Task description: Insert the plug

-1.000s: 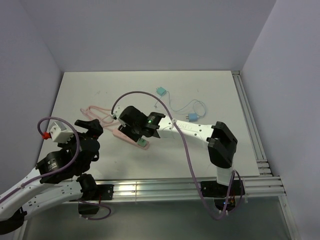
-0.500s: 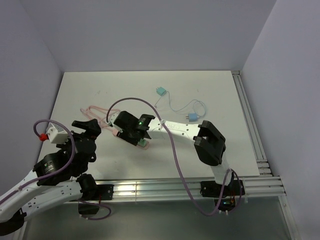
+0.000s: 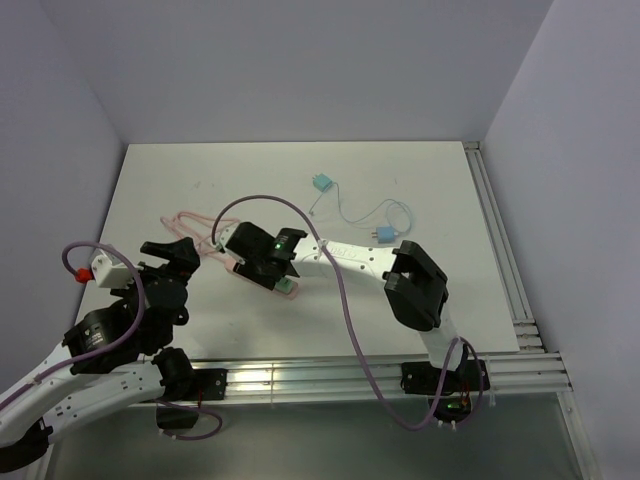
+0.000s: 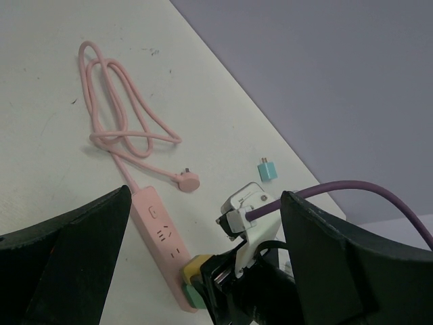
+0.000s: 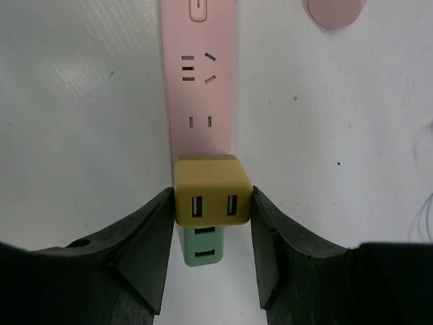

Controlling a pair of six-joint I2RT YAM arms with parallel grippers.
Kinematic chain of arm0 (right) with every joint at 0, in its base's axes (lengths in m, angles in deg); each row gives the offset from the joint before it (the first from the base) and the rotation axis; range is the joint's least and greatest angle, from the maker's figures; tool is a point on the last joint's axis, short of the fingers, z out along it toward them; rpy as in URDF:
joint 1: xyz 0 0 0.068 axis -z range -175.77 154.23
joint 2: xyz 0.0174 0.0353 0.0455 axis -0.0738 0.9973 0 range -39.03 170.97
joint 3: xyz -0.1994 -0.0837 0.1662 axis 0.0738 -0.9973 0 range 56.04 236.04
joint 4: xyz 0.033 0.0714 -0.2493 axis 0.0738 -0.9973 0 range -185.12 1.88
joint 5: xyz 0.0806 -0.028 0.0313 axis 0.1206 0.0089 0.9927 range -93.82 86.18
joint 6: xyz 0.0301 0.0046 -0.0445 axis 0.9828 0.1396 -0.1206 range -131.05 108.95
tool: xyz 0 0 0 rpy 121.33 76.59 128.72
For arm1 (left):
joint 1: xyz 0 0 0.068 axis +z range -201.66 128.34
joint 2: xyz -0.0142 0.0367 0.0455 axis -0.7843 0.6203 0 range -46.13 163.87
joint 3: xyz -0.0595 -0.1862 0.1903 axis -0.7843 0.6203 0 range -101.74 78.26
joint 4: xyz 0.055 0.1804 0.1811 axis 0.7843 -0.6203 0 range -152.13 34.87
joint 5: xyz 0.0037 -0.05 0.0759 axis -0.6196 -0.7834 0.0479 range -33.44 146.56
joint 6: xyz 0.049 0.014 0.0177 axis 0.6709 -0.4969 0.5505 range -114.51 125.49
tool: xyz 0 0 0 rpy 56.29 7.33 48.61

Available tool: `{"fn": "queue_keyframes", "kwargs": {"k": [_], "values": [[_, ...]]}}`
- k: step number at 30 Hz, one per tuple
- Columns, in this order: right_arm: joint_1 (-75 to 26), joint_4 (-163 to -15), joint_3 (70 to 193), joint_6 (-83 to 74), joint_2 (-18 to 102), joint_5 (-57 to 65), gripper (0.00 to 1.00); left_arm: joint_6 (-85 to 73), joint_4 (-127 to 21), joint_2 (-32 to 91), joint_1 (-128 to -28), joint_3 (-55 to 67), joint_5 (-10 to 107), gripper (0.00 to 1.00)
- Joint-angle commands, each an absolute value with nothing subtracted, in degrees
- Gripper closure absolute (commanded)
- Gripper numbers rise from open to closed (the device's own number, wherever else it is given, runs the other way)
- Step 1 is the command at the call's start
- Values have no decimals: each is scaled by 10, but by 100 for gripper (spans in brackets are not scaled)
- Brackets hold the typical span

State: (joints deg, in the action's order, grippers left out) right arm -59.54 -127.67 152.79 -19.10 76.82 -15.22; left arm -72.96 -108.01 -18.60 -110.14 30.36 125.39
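A pink power strip (image 5: 200,88) lies on the white table, also in the top view (image 3: 237,268) and the left wrist view (image 4: 157,230). A green plug (image 5: 203,246) sits at its near end (image 3: 287,288). My right gripper (image 5: 212,203) is shut on a yellow plug (image 5: 212,191), held over the strip right beside the green one. The yellow plug (image 4: 193,267) appears to rest on the strip; its prongs are hidden. My left gripper (image 4: 206,196) is open and empty, above the table left of the strip (image 3: 175,255).
The strip's pink cord (image 4: 115,115) lies coiled behind it, ending in a round pink plug (image 4: 187,180). A teal adapter (image 3: 321,183) and a small blue plug (image 3: 385,233) on a thin cable lie further back. Aluminium rails (image 3: 500,250) run along the table's right and front edges.
My right arm has lowered the yellow plug onto the strip beside the green plug. My left arm has hardly moved.
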Motion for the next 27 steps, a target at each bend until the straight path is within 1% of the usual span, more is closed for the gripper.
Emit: {"fn": "queue_keyframes", "kwargs": {"k": [1, 10, 27], "values": [[-597, -1280, 1553, -199, 781, -163, 100, -713, -1064, -191, -1103, 306, 1257, 3], [-597, -1278, 1553, -197, 794, -160, 100, -711, -1058, -191, -1103, 307, 1255, 3], [-597, -1324, 1556, -188, 794, -151, 100, -697, -1048, -191, -1103, 304, 1249, 3]]}}
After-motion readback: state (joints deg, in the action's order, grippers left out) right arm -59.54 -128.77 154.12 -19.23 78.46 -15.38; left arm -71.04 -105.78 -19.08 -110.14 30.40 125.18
